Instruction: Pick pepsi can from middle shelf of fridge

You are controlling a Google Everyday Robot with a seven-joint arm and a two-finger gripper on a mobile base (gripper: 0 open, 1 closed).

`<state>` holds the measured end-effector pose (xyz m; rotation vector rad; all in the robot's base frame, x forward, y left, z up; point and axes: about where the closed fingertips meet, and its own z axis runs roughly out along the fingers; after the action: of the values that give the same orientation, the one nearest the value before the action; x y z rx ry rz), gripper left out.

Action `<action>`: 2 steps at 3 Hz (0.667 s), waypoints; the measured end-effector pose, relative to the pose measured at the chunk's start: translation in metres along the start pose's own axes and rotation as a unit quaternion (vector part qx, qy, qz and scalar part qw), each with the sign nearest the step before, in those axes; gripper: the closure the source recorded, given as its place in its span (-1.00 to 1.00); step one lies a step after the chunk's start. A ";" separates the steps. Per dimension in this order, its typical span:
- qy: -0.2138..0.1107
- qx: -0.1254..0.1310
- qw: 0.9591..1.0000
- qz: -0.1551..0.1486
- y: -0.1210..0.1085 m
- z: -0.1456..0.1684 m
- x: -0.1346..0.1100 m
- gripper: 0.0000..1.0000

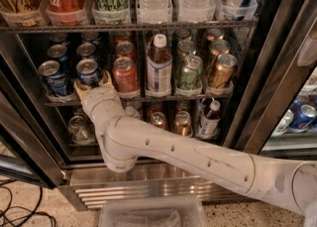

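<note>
The fridge [148, 184] stands open, steel frame and grille below. On its middle shelf [163, 97] several blue pepsi cans stand in two left lanes. My gripper [90, 85] reaches in from the lower right and sits around the base of the front pepsi can [89, 71] in the second lane. Its tan fingers [106, 79] lie against both sides of that can, which stands upright on the rack. Another pepsi can [52, 77] stands just to its left, and more stand behind.
Right of the held can stand a red can [125, 75], a bottle [159, 67], green cans [190, 72] and gold cans [220, 70]. The upper rack [129, 27] hangs close above. A clear bin [151, 213] and cables [20, 211] lie on the floor.
</note>
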<state>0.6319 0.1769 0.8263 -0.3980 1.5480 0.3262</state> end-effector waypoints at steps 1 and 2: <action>-0.008 -0.002 1.000 0.002 -0.001 -0.002 -0.002 1.00; -0.017 -0.005 1.000 0.002 -0.001 -0.006 -0.007 1.00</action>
<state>0.6271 0.1739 0.8334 -0.3951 1.5144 0.3434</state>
